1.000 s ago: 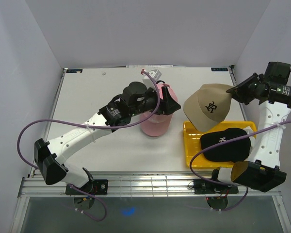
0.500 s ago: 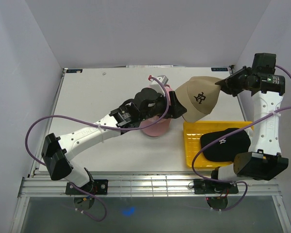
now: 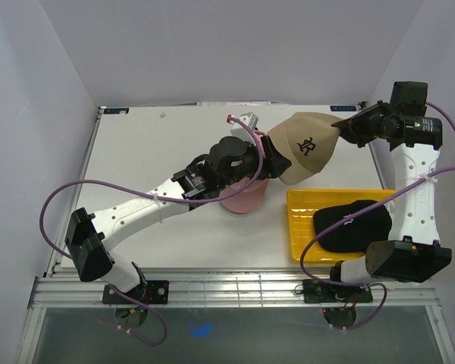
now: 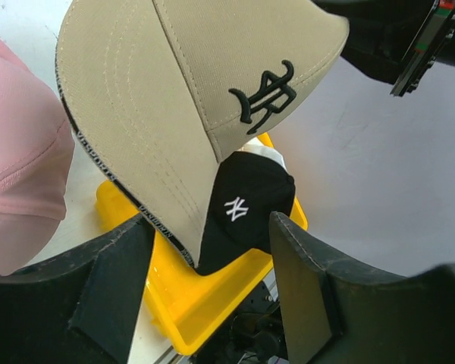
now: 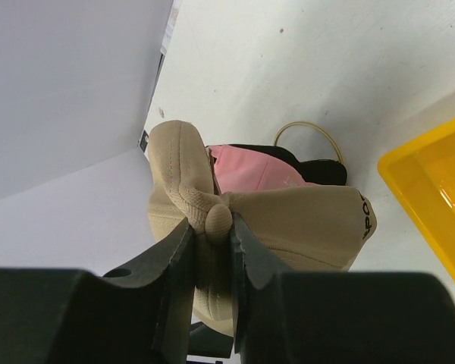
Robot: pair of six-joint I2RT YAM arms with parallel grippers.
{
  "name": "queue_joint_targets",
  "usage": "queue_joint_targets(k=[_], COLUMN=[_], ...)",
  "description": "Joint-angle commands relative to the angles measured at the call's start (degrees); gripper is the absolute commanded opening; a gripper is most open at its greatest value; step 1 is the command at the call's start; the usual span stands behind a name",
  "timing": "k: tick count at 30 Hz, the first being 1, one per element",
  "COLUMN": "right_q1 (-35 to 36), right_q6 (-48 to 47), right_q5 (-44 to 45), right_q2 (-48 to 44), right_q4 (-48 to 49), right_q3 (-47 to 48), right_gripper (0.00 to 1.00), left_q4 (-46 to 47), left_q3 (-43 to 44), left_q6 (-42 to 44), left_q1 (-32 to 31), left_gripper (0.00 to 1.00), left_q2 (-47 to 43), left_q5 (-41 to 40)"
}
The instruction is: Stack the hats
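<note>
Fingers of our right gripper (image 5: 210,227) pinched the tan hat (image 3: 307,148) by a fold of fabric, aloft just beside the pink hat (image 3: 243,200), while our left gripper (image 4: 208,254) stood open near its brim, so we judged it best to centre crown over crown before letting go.

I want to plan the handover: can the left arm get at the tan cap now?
Probably yes: the left claw is open, and the tan cap hangs with its brim just before it, nothing between.
</note>
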Motion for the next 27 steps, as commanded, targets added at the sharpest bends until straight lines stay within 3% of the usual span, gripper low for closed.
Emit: queue_joint_targets(k=[1, 5, 9, 12, 13, 16, 17, 19, 20, 23, 25, 27], right_q1=[0.50, 0.94, 1.90, 3.48, 3.92, 5.07, 5.16, 5.16, 5.16, 5.07, 5.07, 5.07], right_q6=[3.46, 5.22, 6.36, 6.28, 5.58, 1.03, -1.09, -6.00, -7.77, -12.69, -14.02, -15.60], right_q5=[-1.13, -1.48, -1.57, -1.05, -0.87, -0.78, -3.57, -5.35, -6.13, -3.78, -1.85, 0.97], right_q2=[-3.46, -4.70, -5.76, -5.85, -5.76, -5.41, -5.58, -6.11, -6.02, -5.14, -4.18, -3.74], right_q4=[3.78, 4.93, 6.16, 6.60, 6.69, 8.08, 13.40, 17.48, 20.54, 21.28, 21.63, 21.89], right_q3=[-2.17, -4.29, -5.61, -5.52, -5.44, -5.26, -6.04, -8.51, -8.77, -6.76, -4.75, -3.77], right_gripper=[0.08, 0.08, 0.08, 0.08, 0.08, 0.09, 0.12, 0.38, 0.66, 0.98, 0.90, 0.89], left_q4=[2.21, 2.21, 0.90, -3.32, -4.11, -6.75, -7.71, -11.65, -12.55, -15.98, -16.08, -15.29], left_q3=[1.41, 2.38, 4.05, 8.09, 8.88, 11.34, 12.39, 16.87, 19.85, 23.91, 25.15, 24.97], left_q6=[-0.29, -0.73, -1.26, -1.26, -1.43, -3.35, -4.06, -5.81, -6.52, -11.68, -15.30, -20.13], left_q1=[-0.42, -0.42, -0.42, -0.42, -0.34, 0.36, 0.63, 1.33, 1.68, 5.72, 8.79, 10.38], left_gripper=[0.71, 0.59, 0.28, 0.13, 0.00, 0.00, 0.00, 0.00, 0.00, 0.00, 0.00, 0.00], left_q2=[0.57, 1.28, 1.72, 3.12, 3.39, 2.60, 2.16, 1.72, 1.28, 1.02, -0.12, -1.44], left_q5=[-1.83, -2.09, -2.70, -3.06, -3.32, -2.80, -2.71, -3.66, -3.58, -0.09, 1.16, 1.78])
